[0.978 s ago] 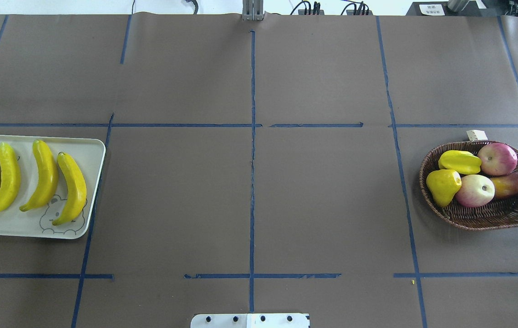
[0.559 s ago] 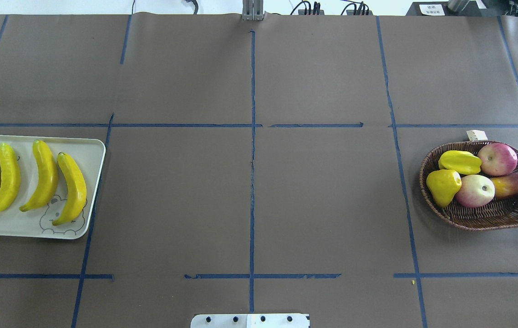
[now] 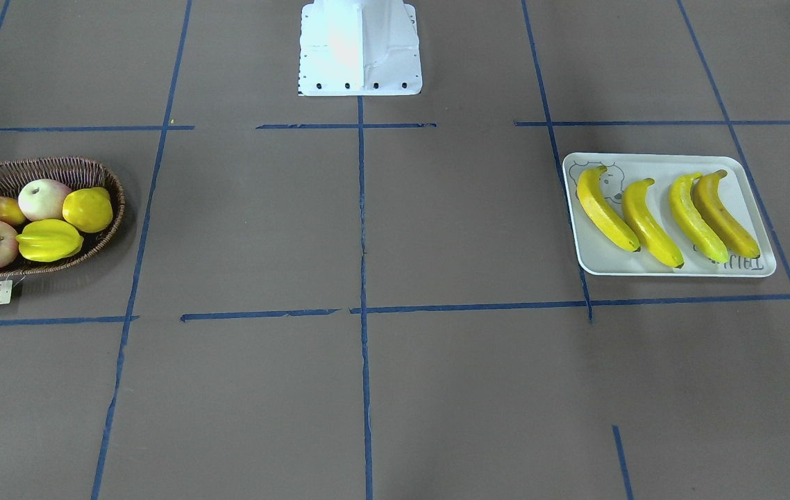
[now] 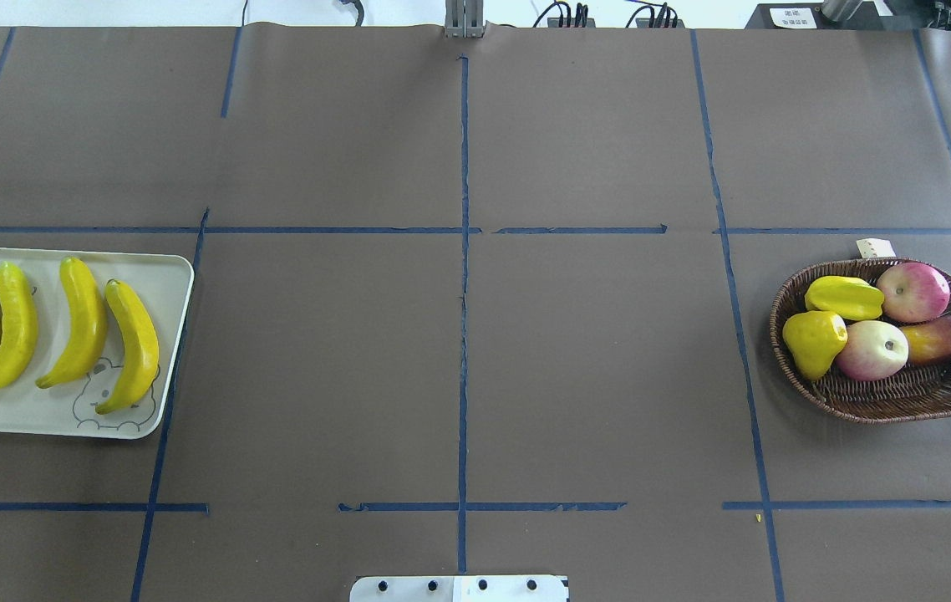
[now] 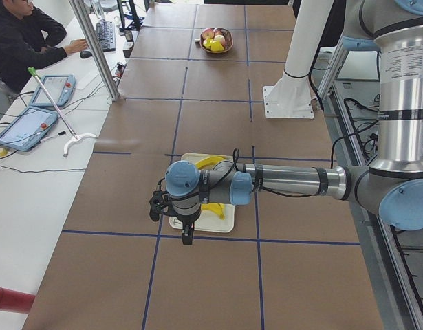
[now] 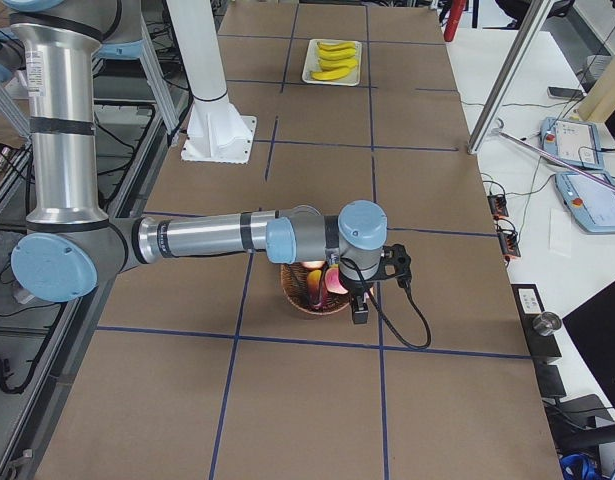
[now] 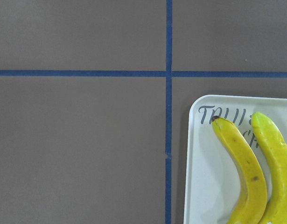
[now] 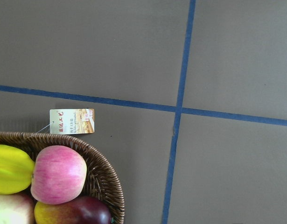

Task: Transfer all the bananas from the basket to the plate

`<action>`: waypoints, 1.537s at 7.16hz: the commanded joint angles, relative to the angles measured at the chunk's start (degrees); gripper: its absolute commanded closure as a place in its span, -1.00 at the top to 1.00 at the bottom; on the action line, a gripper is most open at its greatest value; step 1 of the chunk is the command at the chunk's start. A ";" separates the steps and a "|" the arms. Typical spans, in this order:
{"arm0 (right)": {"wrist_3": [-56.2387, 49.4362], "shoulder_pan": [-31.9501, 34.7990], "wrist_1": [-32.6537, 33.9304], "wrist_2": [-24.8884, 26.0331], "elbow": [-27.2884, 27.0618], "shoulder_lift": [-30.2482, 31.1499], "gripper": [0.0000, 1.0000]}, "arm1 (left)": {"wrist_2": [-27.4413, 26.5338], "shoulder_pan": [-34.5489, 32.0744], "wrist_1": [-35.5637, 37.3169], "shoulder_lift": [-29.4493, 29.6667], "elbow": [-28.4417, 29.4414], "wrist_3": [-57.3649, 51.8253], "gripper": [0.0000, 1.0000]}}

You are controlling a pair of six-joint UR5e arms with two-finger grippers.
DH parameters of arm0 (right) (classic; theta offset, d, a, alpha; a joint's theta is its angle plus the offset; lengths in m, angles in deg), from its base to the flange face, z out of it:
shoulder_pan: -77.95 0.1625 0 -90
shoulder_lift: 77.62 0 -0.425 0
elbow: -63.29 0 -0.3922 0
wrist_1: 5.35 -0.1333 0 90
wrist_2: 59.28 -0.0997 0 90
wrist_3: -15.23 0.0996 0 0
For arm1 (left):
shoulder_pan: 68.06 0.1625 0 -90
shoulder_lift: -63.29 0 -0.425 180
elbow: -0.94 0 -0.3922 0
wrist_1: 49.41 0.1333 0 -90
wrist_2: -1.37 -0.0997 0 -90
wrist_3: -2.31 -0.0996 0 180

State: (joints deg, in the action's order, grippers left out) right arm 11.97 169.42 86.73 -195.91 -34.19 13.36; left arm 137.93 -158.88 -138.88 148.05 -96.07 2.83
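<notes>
A: Risks?

B: Few. My left gripper (image 5: 186, 232) hung beside the plate (image 4: 166, 276), my right gripper (image 6: 360, 305) beside the basket (image 4: 885, 401); a careless descent could knock fruit. I couldn't tell whether either was spread or closed.

A: Contents?

B: All four bananas (image 4: 78, 322) lay side by side on the plate. The basket held two apples (image 4: 912, 292), a starfruit (image 4: 843, 298), a pear (image 4: 814, 340) and a mango (image 4: 943, 338); no banana. I judged the transfer done.
</notes>
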 commanded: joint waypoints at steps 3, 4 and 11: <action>-8.25 6.26 -0.13 -6.67 11.14 0.42 1.00 | 0.03 0.03 -0.52 -0.21 0.51 0.01 1.00; -7.73 6.26 -0.40 -7.59 10.39 2.42 1.00 | 0.03 -0.05 -0.44 -0.29 0.51 0.01 1.00; -0.61 5.83 0.39 -3.73 7.05 2.27 1.00 | 0.11 0.03 -0.44 -0.21 0.59 0.18 1.00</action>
State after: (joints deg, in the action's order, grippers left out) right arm 11.21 175.51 86.77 -199.55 -27.05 15.93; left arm 138.04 -158.85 -139.38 147.84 -95.54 2.98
